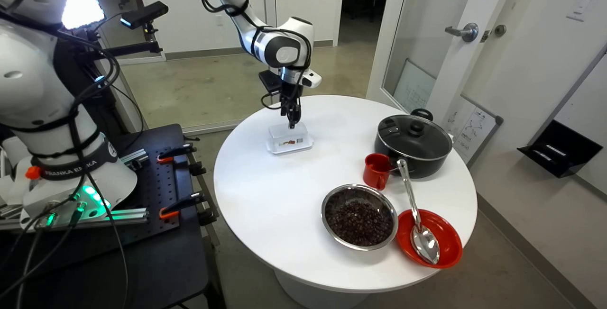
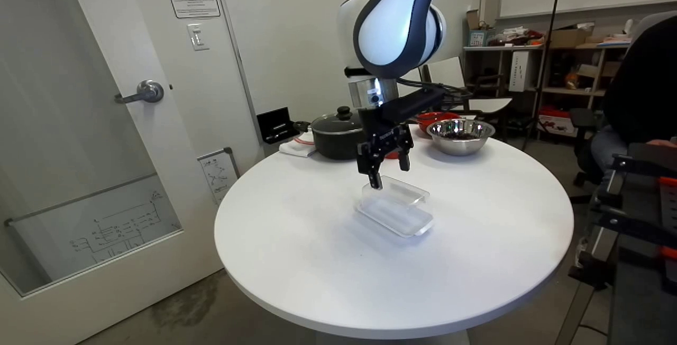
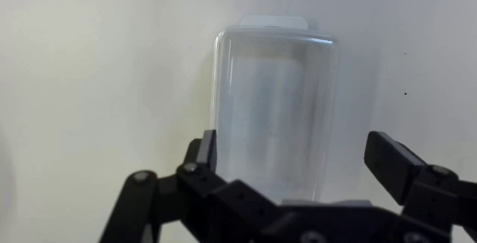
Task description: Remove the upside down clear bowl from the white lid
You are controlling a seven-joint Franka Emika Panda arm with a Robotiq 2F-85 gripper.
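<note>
The clear bowl (image 1: 287,132) lies upside down on the white lid (image 1: 295,149) on the table's far side. It is see-through and rectangular with rounded corners. In an exterior view, the bowl (image 2: 399,190) and lid (image 2: 420,229) stand near the table's middle. In the wrist view, the bowl (image 3: 274,94) fills the centre, and a tab of the lid (image 3: 274,21) shows beyond its far end. My gripper (image 3: 292,151) is open and empty above the bowl. One finger overlaps the bowl's left edge; the other is apart from its right edge. The gripper shows in both exterior views (image 1: 292,122) (image 2: 390,175).
On the white table (image 1: 256,195) are a black lidded pot (image 1: 414,145), a red mug (image 1: 376,172), a steel bowl of dark brown food (image 1: 359,219) and a red bowl (image 1: 448,238) holding a large spoon (image 1: 425,245). A white cloth (image 2: 296,148) lies by the pot.
</note>
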